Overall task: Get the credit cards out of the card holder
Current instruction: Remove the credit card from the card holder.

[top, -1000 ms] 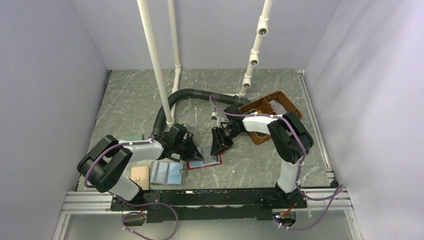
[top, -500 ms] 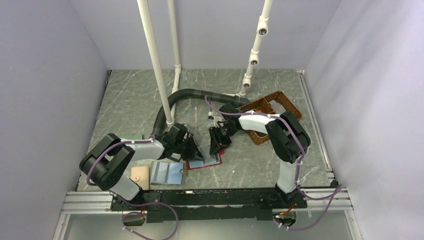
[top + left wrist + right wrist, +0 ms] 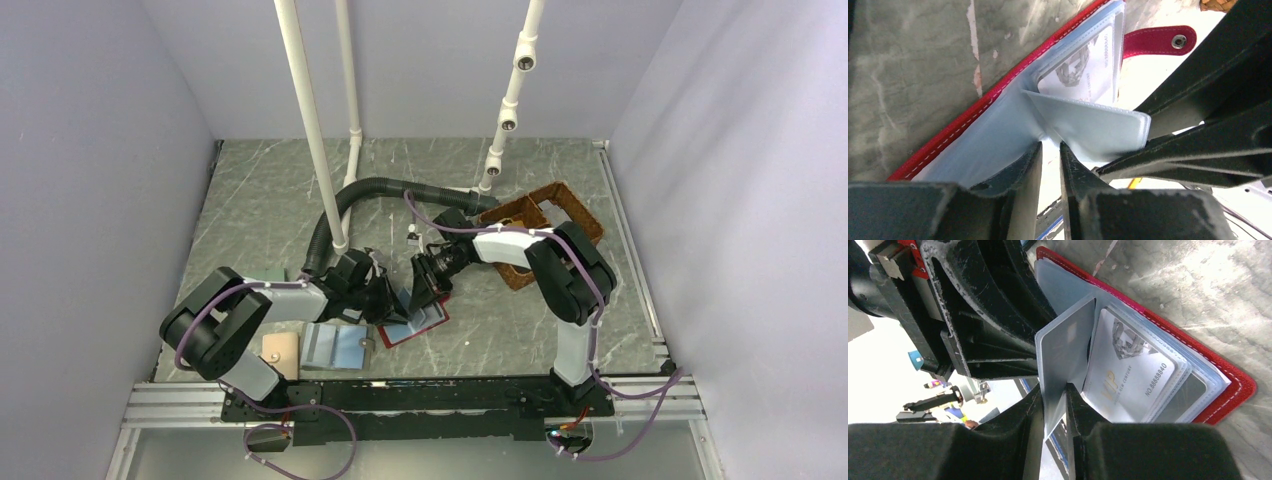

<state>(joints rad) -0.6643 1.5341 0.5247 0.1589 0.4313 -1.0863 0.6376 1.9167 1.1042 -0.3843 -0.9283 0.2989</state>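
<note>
While right gripper (image 3: 1054, 400), twelve o'clock of card holder (image 3: 1233, 385), pinches a plastic sleeve (image 3: 1063, 355) upright: step, exposing credit cards (image 3: 1133, 375); left gripper (image 3: 1051, 160), grip cannot be told; next, slide one out.

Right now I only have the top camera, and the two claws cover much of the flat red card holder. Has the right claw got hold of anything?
Observer: Yes. In the right wrist view the right claw is shut on a pale translucent plastic sleeve, stood upright off the flat red card holder.
Operator: Any card inside?
Observer: A white card printed VIP lies flat in the sleeve beneath, not pulled out.
Operator: And the left claw?
Observer: The left claw sits at the sleeves' fold, jaws nearly together; whether it pinches plastic I cannot tell.
</note>
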